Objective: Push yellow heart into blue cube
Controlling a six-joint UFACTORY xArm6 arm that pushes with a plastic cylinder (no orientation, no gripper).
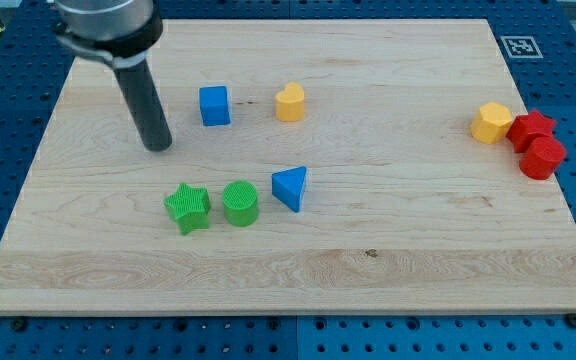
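A: Green star (187, 207) and green cylinder (240, 203) sit nearest the view's bottom, touching or nearly so, blue triangle (290, 187) just to their right. Not task items.

B: Tip?

A: my tip (158, 148) rests on the wooden board (368, 270), left of the blue cube (214, 105) and a little lower in the view, apart from it. No fingers, just a bare rod, so nothing to open or close; it holds nothing.

B: Target?

A: yellow heart (289, 101) sits right of the cube, near it, with a gap between. Same row, upper middle of the board.

B: Handling?

A: Looks like a small rigid plastic block; probably light, and should slide easily on smooth wood. No gripping; push its right face leftward. Off-centre contact may spin it.

B: Arm pose?

A: Rod points straight down, upper end toward the view's top left, joining a grey housing. Tip is on the wrong side; likely needs to circle round both blocks.

B: Others?

A: yellow hexagon block (490, 122) and two red blocks (538, 145) clustered far right.
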